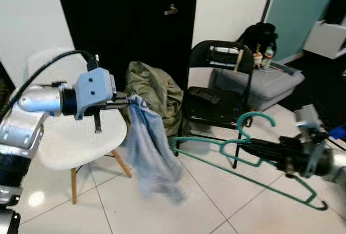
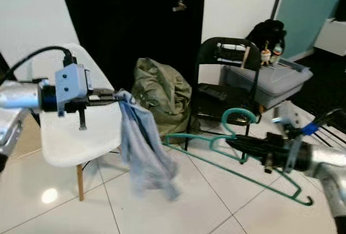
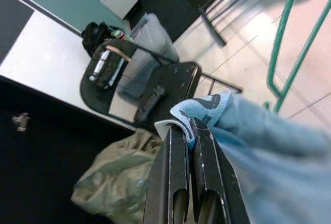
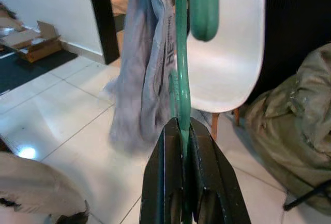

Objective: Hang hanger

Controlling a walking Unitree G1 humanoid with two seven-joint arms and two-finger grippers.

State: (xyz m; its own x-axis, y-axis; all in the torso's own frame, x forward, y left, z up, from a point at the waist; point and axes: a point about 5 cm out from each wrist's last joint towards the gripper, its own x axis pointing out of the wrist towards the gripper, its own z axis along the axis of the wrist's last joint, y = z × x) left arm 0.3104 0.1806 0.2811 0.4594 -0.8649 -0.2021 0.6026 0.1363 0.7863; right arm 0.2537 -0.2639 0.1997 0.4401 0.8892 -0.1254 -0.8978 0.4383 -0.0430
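The left end effector [image 1: 128, 100] is clamped on a blue garment [image 1: 151, 153] beside a white chair [image 1: 81, 142], while the right end effector [image 1: 243, 143] grips a green hanger [image 1: 216, 148].

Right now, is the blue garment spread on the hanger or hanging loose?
Hanging loose: the blue garment dangles bunched from the left gripper, apart from the green hanger in the right gripper.

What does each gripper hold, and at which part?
The left gripper pinches the blue garment at its top edge. The right gripper clamps the green hanger just below its hook.
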